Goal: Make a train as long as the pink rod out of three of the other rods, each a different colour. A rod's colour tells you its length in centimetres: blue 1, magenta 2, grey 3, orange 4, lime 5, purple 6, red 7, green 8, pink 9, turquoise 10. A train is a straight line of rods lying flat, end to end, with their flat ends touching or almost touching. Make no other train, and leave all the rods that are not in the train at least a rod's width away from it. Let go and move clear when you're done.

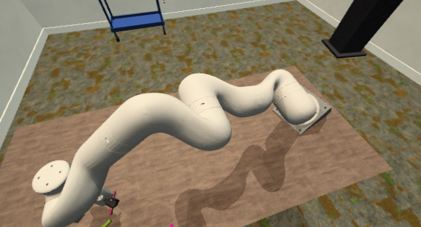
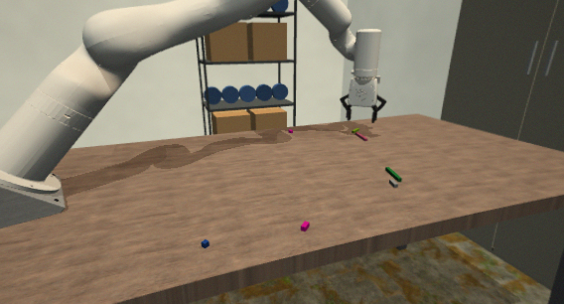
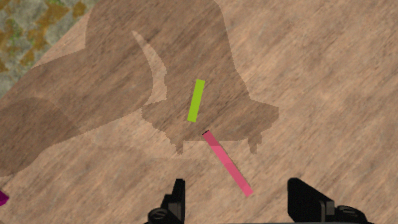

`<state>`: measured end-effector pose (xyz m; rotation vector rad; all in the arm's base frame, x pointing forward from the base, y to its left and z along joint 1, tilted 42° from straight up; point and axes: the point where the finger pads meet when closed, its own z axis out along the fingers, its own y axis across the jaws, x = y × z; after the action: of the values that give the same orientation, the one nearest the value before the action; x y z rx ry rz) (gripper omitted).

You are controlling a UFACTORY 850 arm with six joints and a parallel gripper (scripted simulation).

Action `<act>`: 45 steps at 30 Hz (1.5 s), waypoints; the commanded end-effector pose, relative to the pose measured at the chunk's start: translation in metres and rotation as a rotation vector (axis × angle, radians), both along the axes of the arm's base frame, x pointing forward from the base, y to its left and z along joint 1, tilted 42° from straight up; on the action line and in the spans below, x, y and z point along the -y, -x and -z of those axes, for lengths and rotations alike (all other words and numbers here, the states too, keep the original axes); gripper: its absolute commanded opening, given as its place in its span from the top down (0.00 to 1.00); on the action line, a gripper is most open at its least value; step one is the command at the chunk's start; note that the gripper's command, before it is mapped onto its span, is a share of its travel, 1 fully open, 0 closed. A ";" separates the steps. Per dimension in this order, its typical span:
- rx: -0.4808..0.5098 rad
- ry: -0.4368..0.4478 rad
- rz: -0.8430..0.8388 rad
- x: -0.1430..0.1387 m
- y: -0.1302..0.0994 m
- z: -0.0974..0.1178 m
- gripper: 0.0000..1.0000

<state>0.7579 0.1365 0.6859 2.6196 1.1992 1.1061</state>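
My gripper [image 2: 361,119] [image 3: 236,196] is open and empty, high above the table; in the top view the arm partly hides it. The pink rod [image 1: 110,211] [image 2: 361,136] [image 3: 227,163] lies slanted below it, partly between the fingers in the wrist view. The lime rod [image 1: 107,223] [image 2: 355,130] [image 3: 196,100] lies near one end of the pink rod, at an angle, not touching. A magenta rod [image 1: 171,225] [image 2: 290,131] [image 3: 3,199] lies apart. In the exterior view, the green rod [image 2: 393,174] lies close beside the grey rod [image 2: 393,184]; another magenta rod [image 2: 305,226] and the blue rod [image 2: 205,243] lie nearer the front edge.
The wooden table [image 1: 237,175] [image 2: 223,185] carries the arm's base plate [image 1: 301,130] [image 2: 30,205] at one end. The arm's shadow falls across the lime rod and one end of the pink rod. A shelf rack [image 2: 248,62] and a dark cabinet [image 2: 492,61] stand beyond the table.
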 end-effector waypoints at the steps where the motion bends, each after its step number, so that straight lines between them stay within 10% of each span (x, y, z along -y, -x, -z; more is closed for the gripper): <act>1: 0.003 0.000 0.000 0.000 0.000 -0.002 0.00; 24: 0.005 0.005 -0.007 0.000 0.000 -0.002 0.00; 45: 0.181 0.487 -0.573 -0.001 -0.002 -0.004 0.00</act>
<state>0.7595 0.1376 0.6876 1.9577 1.8433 0.9419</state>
